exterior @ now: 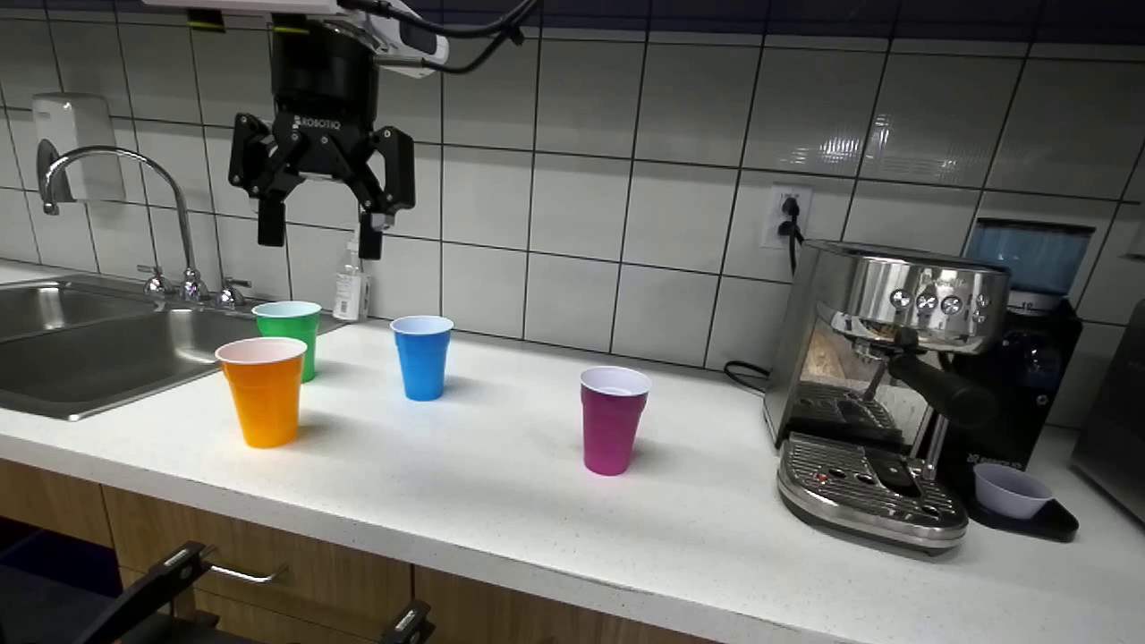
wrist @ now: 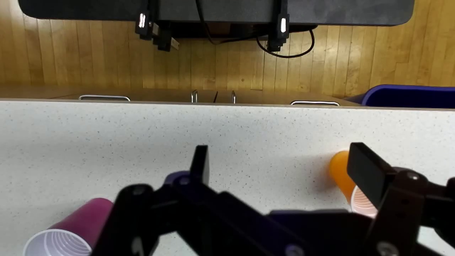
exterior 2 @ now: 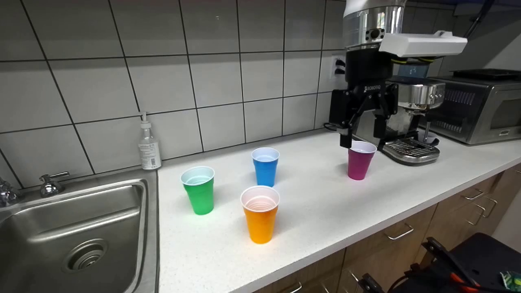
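Pincer released: jaws spread wide, fingertips pointing down, hanging above the bench and apart from every cup.

Four cups on the bench, all upright, mouths up. Green cup closest to the sink; orange cup toward the front edge; blue cup farther back, nearer the tiled wall. These three form a loose group. Purple cup well apart from them, on the side of the espresso machine.

Wrist view: purple cup and orange cup lie to opposite sides, each partly covered by the pincer. Which cup is nearest to it: cannot tell.

Surroundings: soap bottle at the sink corner, by the wall; grinder beside the espresso machine, small bowl at its foot.
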Motion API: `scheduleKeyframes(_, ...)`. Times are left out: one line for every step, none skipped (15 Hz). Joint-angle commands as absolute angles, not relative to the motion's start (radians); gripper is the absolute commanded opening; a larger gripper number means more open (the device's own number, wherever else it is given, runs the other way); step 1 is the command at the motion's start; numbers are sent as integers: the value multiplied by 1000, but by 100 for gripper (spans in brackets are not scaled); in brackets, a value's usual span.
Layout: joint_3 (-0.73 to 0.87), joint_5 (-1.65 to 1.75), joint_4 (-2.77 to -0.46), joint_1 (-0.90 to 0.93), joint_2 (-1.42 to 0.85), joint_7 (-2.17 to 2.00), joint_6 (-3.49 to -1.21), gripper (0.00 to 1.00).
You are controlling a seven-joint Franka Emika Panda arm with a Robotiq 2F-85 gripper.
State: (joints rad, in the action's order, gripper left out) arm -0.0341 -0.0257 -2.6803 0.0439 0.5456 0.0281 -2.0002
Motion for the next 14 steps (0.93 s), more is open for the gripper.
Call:
scheduleKeyframes(-32,-24,-2679,46,546,27,-1999,100)
scheduleKeyframes(-32,-24,-2679,46,546,27,-1999,100)
scheduleKeyframes(-32,-24,-2679,46,546,27,-1999,100)
scheduleKeyframes(-32,-24,-2679,46,546,27,-1999,100)
scheduleKeyframes(-32,-24,-2679,46,546,27,-1999,100)
scheduleKeyframes(-30,-17,-2679,43,541,31,-2008,100)
scheduleKeyframes(-30,-10,-2678,39,534,31,-2017,100)
scheduleKeyframes(-28,-6,-2677,36,528,33,-2027,100)
scheduleKeyframes(-28,1,-2675,31,521,29,-2043,100)
scheduleKeyframes(-26,5,-2673,27,513,29,-2057,100)
scheduleKeyframes(-23,11,-2669,21,500,28,-2075,100)
scheduleKeyframes(-21,21,-2667,15,488,28,-2095,100)
scheduleKeyframes(-17,31,-2664,7,470,26,-2117,100)
scheduleKeyframes(-13,38,-2662,2,455,25,-2137,100)
